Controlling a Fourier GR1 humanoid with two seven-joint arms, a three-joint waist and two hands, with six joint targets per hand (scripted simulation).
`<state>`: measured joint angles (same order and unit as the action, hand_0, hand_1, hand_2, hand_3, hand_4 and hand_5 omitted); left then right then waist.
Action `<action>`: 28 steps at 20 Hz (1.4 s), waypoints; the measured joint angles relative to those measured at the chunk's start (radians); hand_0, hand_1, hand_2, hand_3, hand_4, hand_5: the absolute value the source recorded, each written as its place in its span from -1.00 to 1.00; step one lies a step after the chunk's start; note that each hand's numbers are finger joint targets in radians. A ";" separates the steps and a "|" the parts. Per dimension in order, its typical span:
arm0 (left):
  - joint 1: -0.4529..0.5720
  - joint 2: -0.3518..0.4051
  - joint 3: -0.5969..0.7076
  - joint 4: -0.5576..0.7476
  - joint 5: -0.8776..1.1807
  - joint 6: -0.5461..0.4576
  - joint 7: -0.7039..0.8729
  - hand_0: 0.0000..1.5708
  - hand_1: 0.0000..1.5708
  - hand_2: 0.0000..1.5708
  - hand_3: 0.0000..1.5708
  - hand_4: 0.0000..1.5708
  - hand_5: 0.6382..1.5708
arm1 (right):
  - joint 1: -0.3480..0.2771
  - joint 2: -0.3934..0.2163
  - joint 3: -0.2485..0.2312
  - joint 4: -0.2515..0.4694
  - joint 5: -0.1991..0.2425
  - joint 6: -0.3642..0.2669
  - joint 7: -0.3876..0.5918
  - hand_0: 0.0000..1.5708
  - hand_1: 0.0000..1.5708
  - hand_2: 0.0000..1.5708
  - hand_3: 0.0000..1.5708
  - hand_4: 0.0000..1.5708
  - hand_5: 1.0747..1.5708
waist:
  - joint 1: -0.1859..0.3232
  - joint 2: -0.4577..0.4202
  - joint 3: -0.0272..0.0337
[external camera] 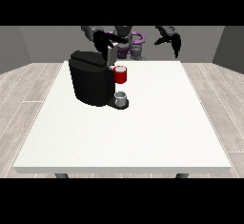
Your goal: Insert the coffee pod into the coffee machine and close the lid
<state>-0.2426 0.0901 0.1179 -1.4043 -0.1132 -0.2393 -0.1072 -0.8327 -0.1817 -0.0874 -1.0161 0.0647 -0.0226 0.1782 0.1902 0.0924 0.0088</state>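
A black boxy coffee machine (90, 82) bears a red round part (121, 75), beside a small grey cup (121, 98), on the large white table (143, 132).

hand at the view's left (103, 41): arm reaches forward and down, hand low in front of the torso, finger state unclear | hand at the view's right (174, 41): raised out to the side, fingers hanging down, relaxed

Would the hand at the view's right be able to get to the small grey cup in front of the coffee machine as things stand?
Probably yes. The hand at the view's right hangs raised near the table's far edge, and the bare table lies between it and the grey cup. Only the red part right above the cup crowds the approach.
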 measured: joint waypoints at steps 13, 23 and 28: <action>-0.074 -0.008 -0.037 -0.001 0.000 -0.027 -0.012 -1.00 -1.00 -1.00 -1.00 -0.45 1.00 | -0.064 -0.058 0.000 -0.135 0.046 -0.085 0.266 -1.00 -1.00 -1.00 -1.00 -0.87 1.00 | 0.116 0.076 0.0169; -0.148 0.003 -0.043 -0.032 0.023 -0.056 0.000 -1.00 -1.00 -1.00 -1.00 -0.47 1.00 | -0.283 -0.069 0.062 -0.088 0.115 -0.040 0.104 -1.00 -1.00 -1.00 -1.00 -1.00 1.00 | 0.239 0.162 -0.0074; -0.163 0.007 -0.032 -0.036 0.038 -0.059 -0.012 -1.00 -1.00 -1.00 -1.00 -1.00 1.00 | -0.355 -0.060 0.062 -0.023 0.132 -0.034 0.059 -1.00 -1.00 -1.00 -1.00 -1.00 1.00 | 0.252 0.201 -0.0087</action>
<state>-0.4054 0.0966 0.0859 -1.4406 -0.0748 -0.2981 -0.1187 -1.1873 -0.2417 -0.0250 -1.0395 0.1969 -0.0566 0.2374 0.4420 0.2936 0.0001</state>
